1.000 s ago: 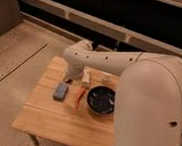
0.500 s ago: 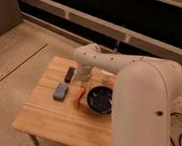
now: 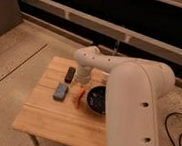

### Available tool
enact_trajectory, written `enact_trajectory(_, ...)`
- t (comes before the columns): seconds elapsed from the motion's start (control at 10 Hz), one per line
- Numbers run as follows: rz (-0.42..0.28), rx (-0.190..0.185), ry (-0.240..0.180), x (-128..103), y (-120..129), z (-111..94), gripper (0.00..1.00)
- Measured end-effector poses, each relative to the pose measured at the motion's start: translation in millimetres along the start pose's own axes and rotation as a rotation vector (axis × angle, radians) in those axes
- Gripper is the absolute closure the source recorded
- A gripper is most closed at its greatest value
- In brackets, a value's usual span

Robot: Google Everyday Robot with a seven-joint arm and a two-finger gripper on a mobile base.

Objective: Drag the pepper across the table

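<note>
While hand (image 3: 83, 80) hangs over pepper (image 3: 77, 98) | grip: cannot tell | pepper unmoved on table (image 3: 53, 119)

Lab-like test space: speckled floor (image 3: 15, 62), dark railed wall (image 3: 91, 21), loose cables (image 3: 178, 130), claw (image 3: 81, 88) over the small wooden table (image 3: 53, 122).
</note>
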Motion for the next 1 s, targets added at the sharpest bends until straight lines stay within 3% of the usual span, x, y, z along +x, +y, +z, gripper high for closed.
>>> enact_trajectory(0.8, -0.014, -0.014, 0.079, -2, 5, 29, 0.35)
enact_trajectory(0.9, -0.018, -0.016, 0.091, 0, 5, 33, 0.39)
enact_trajectory(1.0, -0.037, -0.024, 0.1, 2, 8, 37, 0.49)
